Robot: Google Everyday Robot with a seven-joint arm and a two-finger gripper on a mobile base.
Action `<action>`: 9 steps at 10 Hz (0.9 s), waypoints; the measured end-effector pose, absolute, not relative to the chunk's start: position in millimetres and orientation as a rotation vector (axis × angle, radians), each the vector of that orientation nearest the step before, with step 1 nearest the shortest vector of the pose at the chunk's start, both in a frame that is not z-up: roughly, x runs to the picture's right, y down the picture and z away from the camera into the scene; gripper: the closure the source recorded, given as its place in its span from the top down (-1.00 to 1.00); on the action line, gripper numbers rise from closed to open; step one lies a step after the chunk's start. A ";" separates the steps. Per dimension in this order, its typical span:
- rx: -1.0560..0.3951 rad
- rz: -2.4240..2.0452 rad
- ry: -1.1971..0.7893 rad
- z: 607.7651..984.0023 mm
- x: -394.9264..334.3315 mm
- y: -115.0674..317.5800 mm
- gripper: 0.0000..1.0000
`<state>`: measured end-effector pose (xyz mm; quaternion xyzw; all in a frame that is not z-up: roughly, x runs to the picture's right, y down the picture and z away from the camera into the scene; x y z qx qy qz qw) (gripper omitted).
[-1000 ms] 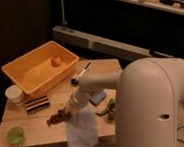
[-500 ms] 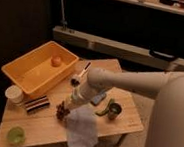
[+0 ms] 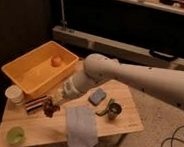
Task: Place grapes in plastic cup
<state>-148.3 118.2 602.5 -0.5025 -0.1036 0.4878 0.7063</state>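
Shifted left, gripper (image 3: 57,101) at grapes (image 3: 50,110), cup (image 3: 15,134) apart

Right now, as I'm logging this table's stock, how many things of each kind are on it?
Cups: 2, plastic cup, metal cup
White container: 1
Fruit: 2, grapes, orange
Yellow bin: 1
White cloth: 1
Blue pad: 1
Green item: 1
Dark packet: 1
Total: 10
The tool is just above the grapes.
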 end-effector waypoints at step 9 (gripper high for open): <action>-1.199 0.495 -0.266 574.6 -270.9 143.2 -1.00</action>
